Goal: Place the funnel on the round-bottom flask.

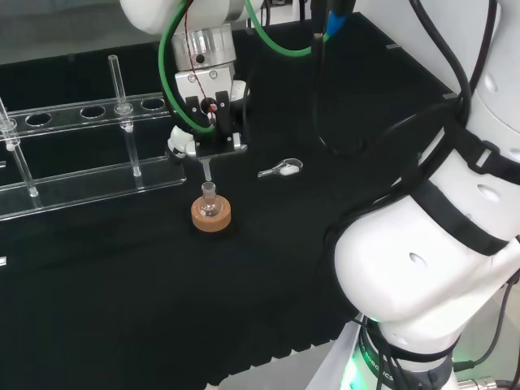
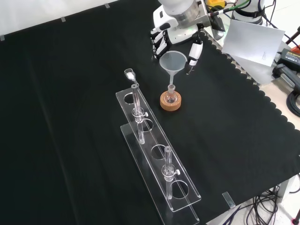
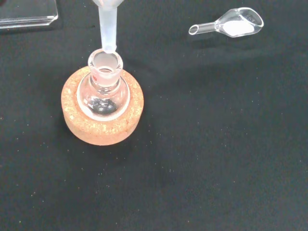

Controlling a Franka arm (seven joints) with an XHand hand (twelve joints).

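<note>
Head view first: the hand (image 1: 203, 134) sits in the upper middle of the frame, a bit left of centre, pointing down at the black cloth (image 1: 268, 276). A thin clear stem, the funnel (image 1: 208, 169), pokes out below it and ends right above the neck of the round-bottom flask (image 1: 210, 200), which stands upright in a cork ring (image 1: 212, 215) near the frame's centre. To the right of the hand lies a small clear scoop (image 1: 281, 169) flat on the cloth. A clear test tube rack (image 1: 89, 154) fills the left side, with a couple of glass tubes standing in it.

Front view: the hand (image 2: 176, 35) comes in at the top, right of centre, fingers curled round the funnel (image 2: 173, 63), so it's gripping it by the cone's rim. The cone is upright, and its stem points down at the flask (image 2: 170, 95) on the cork ring (image 2: 170, 101), just below it in the frame. I can't tell whether the tip is already inside the neck or only at it. The rack (image 2: 157, 154) runs diagonally from the middle toward the bottom, with the scoop (image 2: 129, 74) at its upper end.

Wrist view: the funnel stem (image 3: 108, 29) comes down to the flask's open mouth (image 3: 105, 62), its tip over the rim's far edge. The flask (image 3: 103, 91) sits centred in the cork ring (image 3: 102, 110), left of centre. The scoop (image 3: 231, 25) is at upper right with something white in its bowl, and a rack corner (image 3: 29, 12) shows at upper left.
</note>
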